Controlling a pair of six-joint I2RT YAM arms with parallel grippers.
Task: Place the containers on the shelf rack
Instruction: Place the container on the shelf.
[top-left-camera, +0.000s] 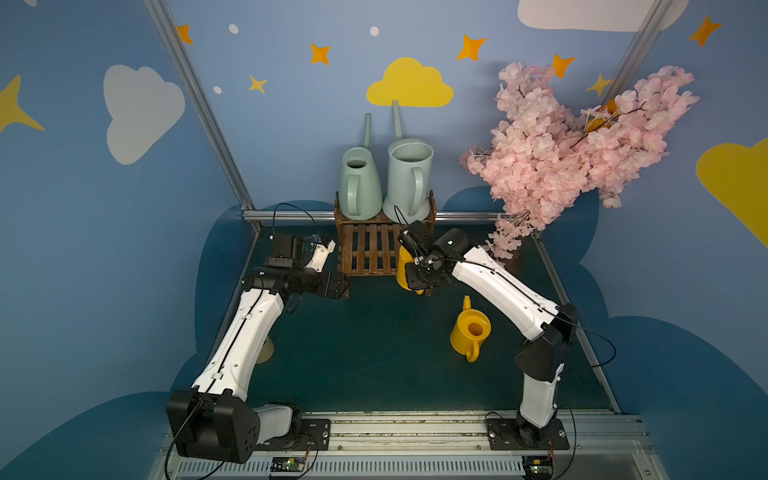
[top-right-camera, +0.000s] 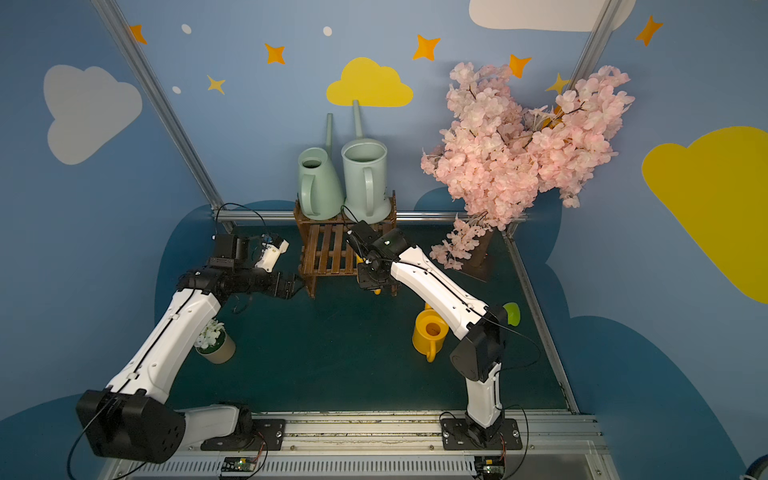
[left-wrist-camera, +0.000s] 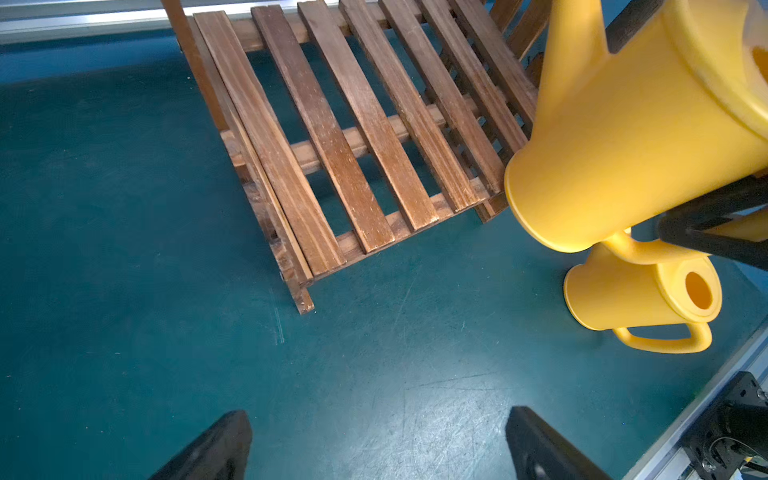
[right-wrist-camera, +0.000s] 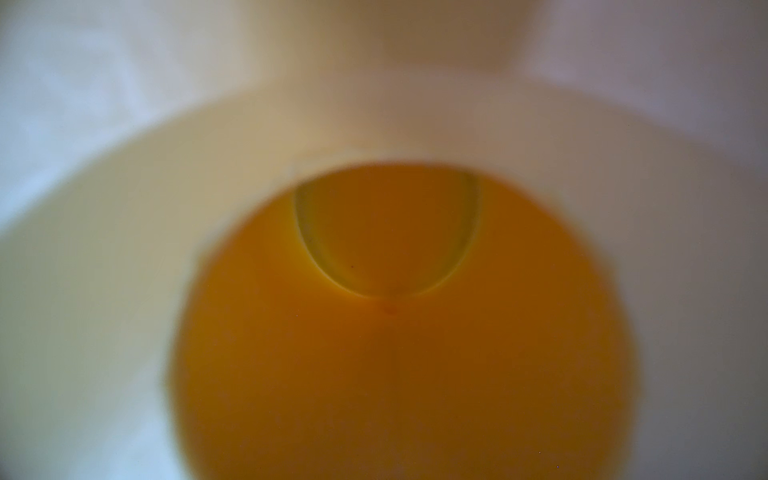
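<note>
Shelf rack (top-left-camera: 370, 249) stands at the back middle of the teal tabletop (top-left-camera: 374, 374), close to the rear rail. Its upper tier carries the mint conical can (top-left-camera: 360, 187) and the taller grey-blue can (top-left-camera: 409, 178) side by side and upright, seemingly touching low down. Their handles face front and their long spouts rise toward the back wall. Right end effector (top-left-camera: 417, 282) hangs just off the rack's front corner on the right arm's side, pressed together on one small yellow can (top-left-camera: 404, 266). In the left wrist view this can (left-wrist-camera: 623, 137) is lifted off the tabletop and tilted, base toward the lower shelf, with a black finger (left-wrist-camera: 706, 224) by its handle; the exact pinch point is hidden. The right wrist view is a blurred look down into its orange interior (right-wrist-camera: 395, 332). The other yellow can (top-left-camera: 471, 332) sits upright on the tabletop, nearer the front and apart from the rack. Left end effector (left-wrist-camera: 378, 415) is spread wide over tabletop, near the rack's opposite front leg, nothing between its fingers. Pink blossom tree (top-left-camera: 573, 137) stands at the back corner, and a small pot of white flowers (top-right-camera: 214, 340) sits beside the left arm.
</note>
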